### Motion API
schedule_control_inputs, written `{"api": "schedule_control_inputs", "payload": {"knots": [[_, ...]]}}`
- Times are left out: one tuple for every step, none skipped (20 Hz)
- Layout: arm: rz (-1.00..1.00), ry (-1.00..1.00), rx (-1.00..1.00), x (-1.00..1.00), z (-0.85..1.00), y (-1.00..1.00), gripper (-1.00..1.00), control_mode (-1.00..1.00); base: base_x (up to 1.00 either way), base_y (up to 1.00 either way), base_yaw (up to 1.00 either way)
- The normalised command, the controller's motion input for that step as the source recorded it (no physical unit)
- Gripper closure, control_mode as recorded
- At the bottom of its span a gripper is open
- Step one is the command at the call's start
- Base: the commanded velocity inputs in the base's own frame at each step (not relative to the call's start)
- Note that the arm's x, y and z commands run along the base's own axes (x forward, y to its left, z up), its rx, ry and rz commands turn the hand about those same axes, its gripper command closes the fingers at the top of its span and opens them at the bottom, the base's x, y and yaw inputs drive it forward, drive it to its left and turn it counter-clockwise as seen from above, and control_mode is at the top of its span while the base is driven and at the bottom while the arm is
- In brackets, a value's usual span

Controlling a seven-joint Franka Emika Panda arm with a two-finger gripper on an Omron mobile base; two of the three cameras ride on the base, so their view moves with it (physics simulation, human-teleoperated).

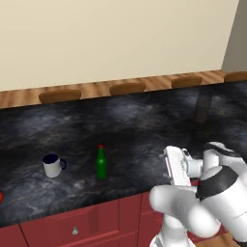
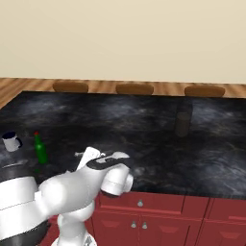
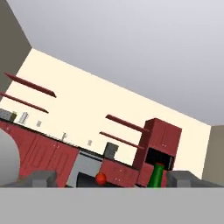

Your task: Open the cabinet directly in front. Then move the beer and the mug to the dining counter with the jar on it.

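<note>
Beer (image 1: 101,163) and mug (image 1: 52,165) both stand on the dining counter (image 1: 144,120).
Beer upright, mug to its left, near but apart. My gripper (image 3: 111,180) is spread wide, holds nothing, beer btw. its tips in hand view. Stools (image 1: 127,88) on far side.

Both base cameras sit behind the arm, left and right, looking down across the same bench (image 1: 120,120). The hand camera tilts upward across the room toward the far wall.

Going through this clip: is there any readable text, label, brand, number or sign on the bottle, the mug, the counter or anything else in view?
None: no lettering can be read anywhere.
Slim dark-green glass bottle: no label shows.
Small white-grey mug: plain.
Black marbled counter: stone veining alone.
</note>
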Motion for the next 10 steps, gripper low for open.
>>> {"api": "schedule_control_inputs", "payload": {"knots": [[0.0, -0.27, 0.08, -0.74, 1.0, -0.2, -1.0, -1.0, 0.0, 0.0, 0.0], [0.0, -0.26, 0.08, -0.73, 1.0, -0.19, -1.0, -1.0, 0.0, 0.0, 0.0], [0.0, -0.25, 0.08, -0.71, 1.0, -0.21, -1.0, -1.0, 0.0, 0.0, 0.0], [0.0, -0.27, 0.08, -0.69, 1.0, -0.17, -1.0, -1.0, 0.0, 0.0, 0.0], [0.0, -0.24, 0.07, -0.55, 1.0, -0.19, -1.0, -1.0, 0.0, 0.0, 0.0], [0.0, -0.33, 0.05, -0.72, 1.0, -0.41, -1.0, -1.0, 0.0, 0.0, 0.0], [0.0, -0.34, 0.22, -0.85, 1.0, -0.84, -1.0, -1.0, 0.0, 0.0, 0.0], [0.0, -0.42, 0.28, -0.86, 1.0, -0.89, -1.0, -1.0, 0.0, 0.0, 0.0], [-0.02, -0.39, 0.36, -0.74, 1.0, -0.84, -1.0, -1.0, 0.0, 0.0, 0.0], [-0.02, -0.31, 0.39, -0.64, 1.0, -0.72, -1.0, -1.0, 0.0, 0.0, 0.0]]}}
